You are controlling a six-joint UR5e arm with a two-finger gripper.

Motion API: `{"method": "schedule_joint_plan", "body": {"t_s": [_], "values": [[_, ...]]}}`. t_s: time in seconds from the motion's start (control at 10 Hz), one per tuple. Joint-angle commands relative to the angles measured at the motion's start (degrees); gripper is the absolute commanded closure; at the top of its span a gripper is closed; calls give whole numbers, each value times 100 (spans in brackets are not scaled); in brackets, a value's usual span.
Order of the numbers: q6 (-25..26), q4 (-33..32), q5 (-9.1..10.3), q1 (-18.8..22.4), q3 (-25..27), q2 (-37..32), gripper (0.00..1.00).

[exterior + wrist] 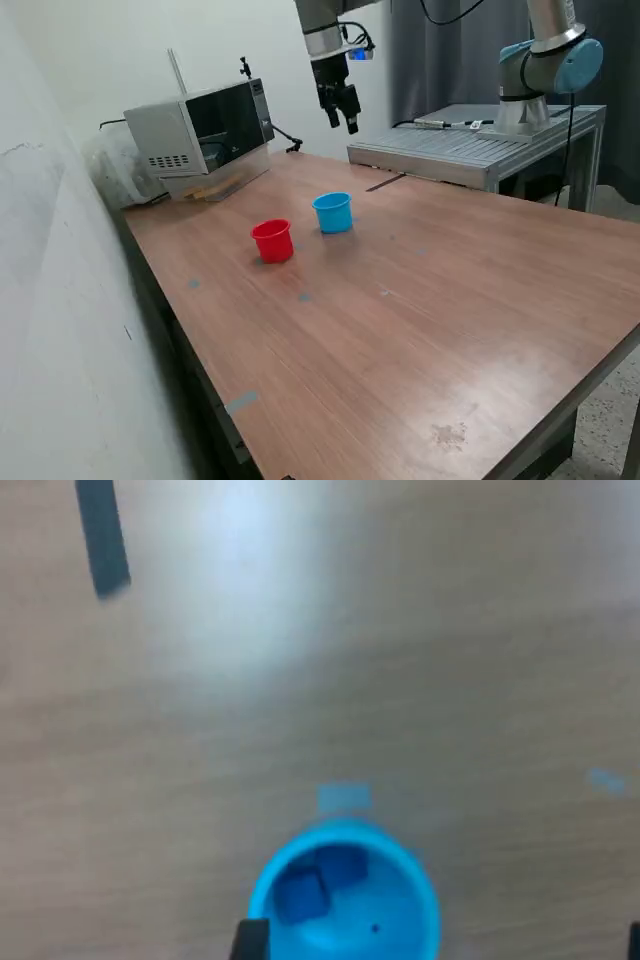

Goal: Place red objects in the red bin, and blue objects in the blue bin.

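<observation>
In the exterior view the gripper [345, 112] hangs high above the wooden table [450, 300], well clear of everything, its fingers wide open with nothing between them. Below it the blue bin [333, 212] and the red bin [272, 241] stand upright just beside each other, the red one nearer the exterior view's left; no loose cubes show on the table, which suggests the sorting is done or nearly so. A microwave [205, 128] sits at the far edge. The wrist view looks straight down into the blue bin [345, 895], where two dark blue objects [318, 880] lie touching on its floor (blurred, but clearly cube-shaped). The red bin's contents cannot be seen in either view.
</observation>
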Motion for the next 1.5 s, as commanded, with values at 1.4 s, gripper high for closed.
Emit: {"method": "schedule_joint_plan", "body": {"t_s": [1.4], "values": [[-13,3720,-15,-64,657,-2650,0]]}}
